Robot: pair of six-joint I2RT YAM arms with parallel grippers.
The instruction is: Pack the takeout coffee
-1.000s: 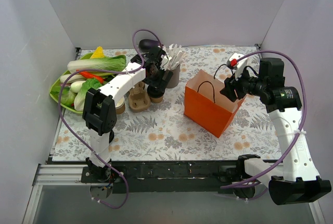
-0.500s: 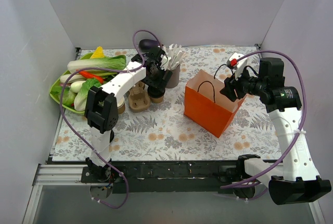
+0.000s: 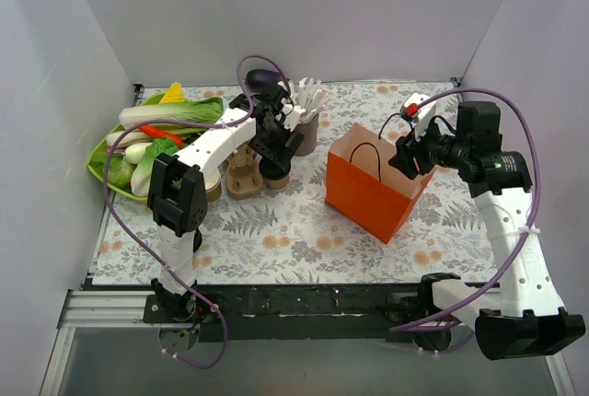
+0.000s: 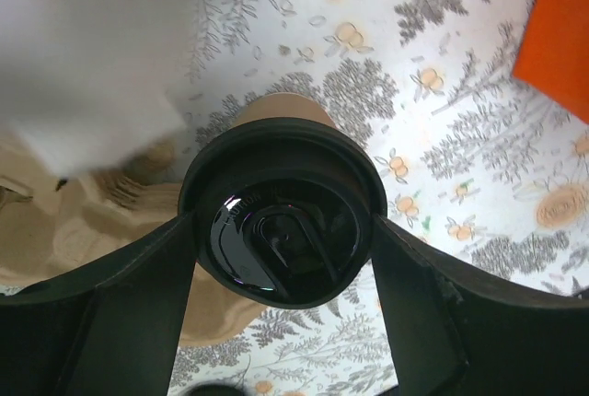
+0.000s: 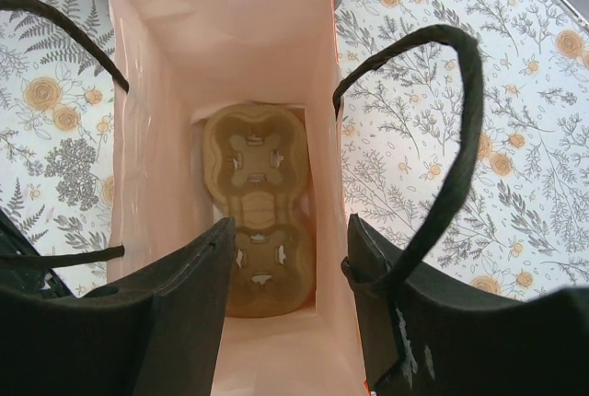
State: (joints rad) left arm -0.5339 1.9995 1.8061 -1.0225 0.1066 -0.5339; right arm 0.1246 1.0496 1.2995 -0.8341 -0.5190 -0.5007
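Precariously, the left gripper [image 4: 283, 219] clamps the small brown kraft-paper cup [image 4: 276, 107] by its round black lid [image 4: 276, 173], which might pop off mid-lift; the right gripper [image 5: 290, 227] gapes over the orange paper bag [image 5: 212, 37].

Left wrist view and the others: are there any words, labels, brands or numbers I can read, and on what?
No text can be read in any view.
takeout coffee: faint raised marks on the black lid, too blurred to read.
orange bag: no print visible.
carrier tray inside the bag: no print visible.
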